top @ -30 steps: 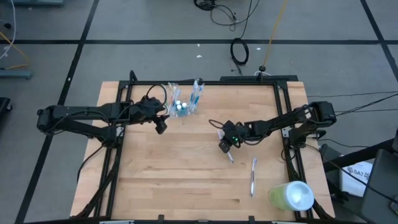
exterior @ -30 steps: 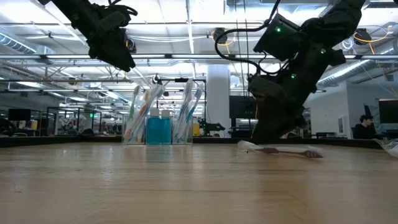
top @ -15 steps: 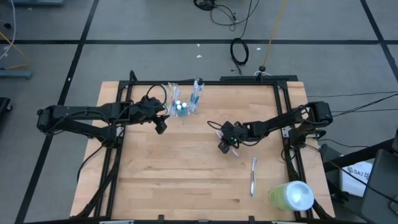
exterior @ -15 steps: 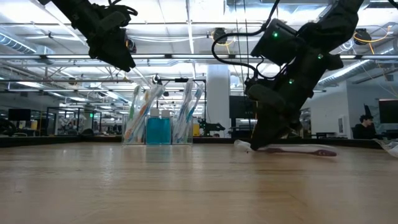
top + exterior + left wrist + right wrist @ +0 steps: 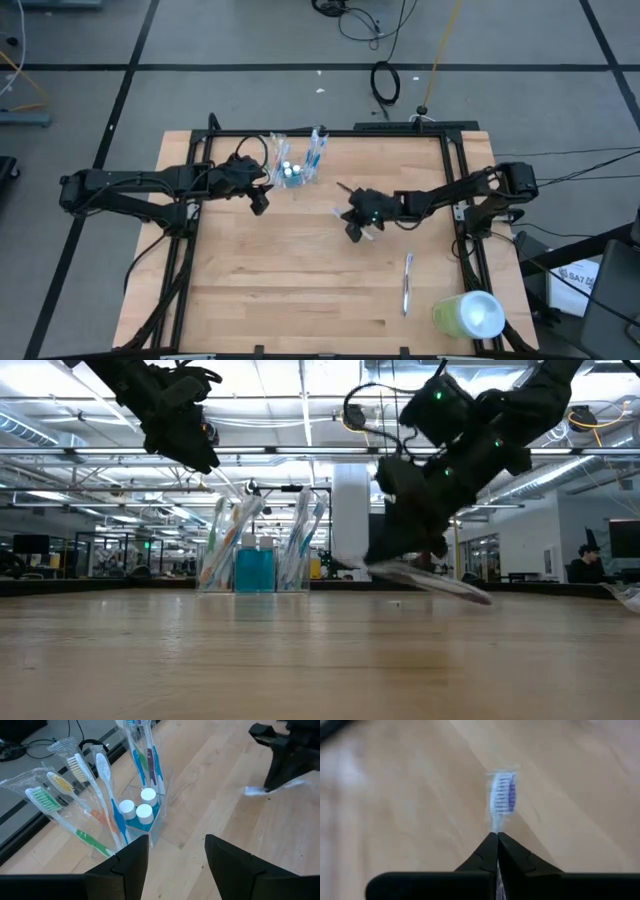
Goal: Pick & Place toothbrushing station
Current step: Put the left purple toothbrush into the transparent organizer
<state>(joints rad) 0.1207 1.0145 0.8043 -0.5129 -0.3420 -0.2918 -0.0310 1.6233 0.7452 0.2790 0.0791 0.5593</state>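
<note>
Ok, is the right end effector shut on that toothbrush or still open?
Shut on it. The right end effector has its fingers pressed together with the toothbrush sticking out between them, lifted tilted off the table.

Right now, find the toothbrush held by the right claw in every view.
High view: toothbrush mid-table, poking out of the right claw.
Low view: right of centre, slanting down just above the tabletop.
Left wrist view: pale blur by the far claw.
Right wrist view: bristles beyond the shut fingertips.
Shared landmark: clear cup of toothbrushes, absent from the right wrist view.
</note>
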